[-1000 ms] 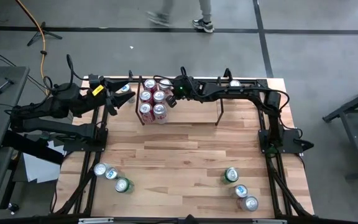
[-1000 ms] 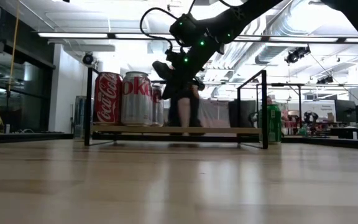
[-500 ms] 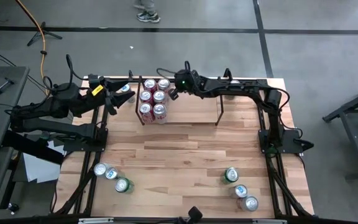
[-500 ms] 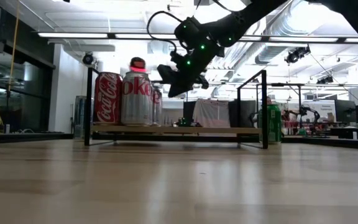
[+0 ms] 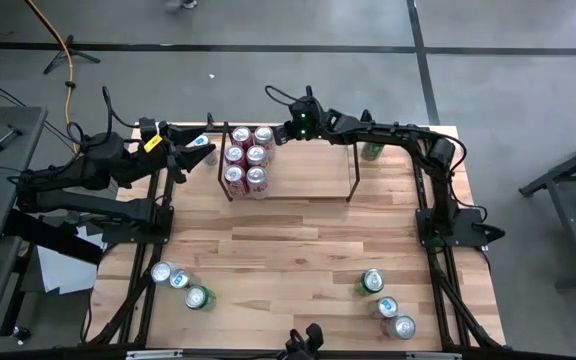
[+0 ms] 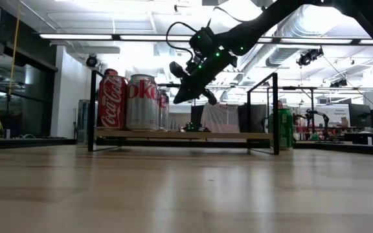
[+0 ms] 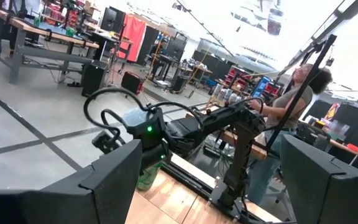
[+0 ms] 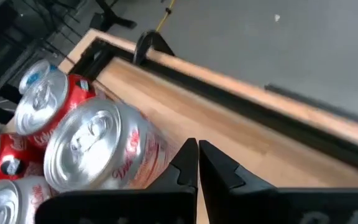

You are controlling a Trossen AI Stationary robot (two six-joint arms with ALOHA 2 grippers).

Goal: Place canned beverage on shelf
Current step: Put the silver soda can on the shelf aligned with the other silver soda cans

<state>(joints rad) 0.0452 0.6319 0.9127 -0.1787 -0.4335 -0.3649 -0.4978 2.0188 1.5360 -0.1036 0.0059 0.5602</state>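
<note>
The shelf (image 5: 288, 170) stands at the far side of the worktop (image 5: 288, 260), with six cans (image 5: 247, 158) packed together at its left end. The right hand (image 5: 286, 131) hangs in the air just beside those cans, above the shelf's far edge, its fingers pressed together and holding nothing. The left hand (image 5: 190, 152) waits near the shelf's left end, fingers wide apart and empty. Six more cans stand near the worktop's front edge: three at the left (image 5: 178, 283), three at the right (image 5: 386, 305).
</note>
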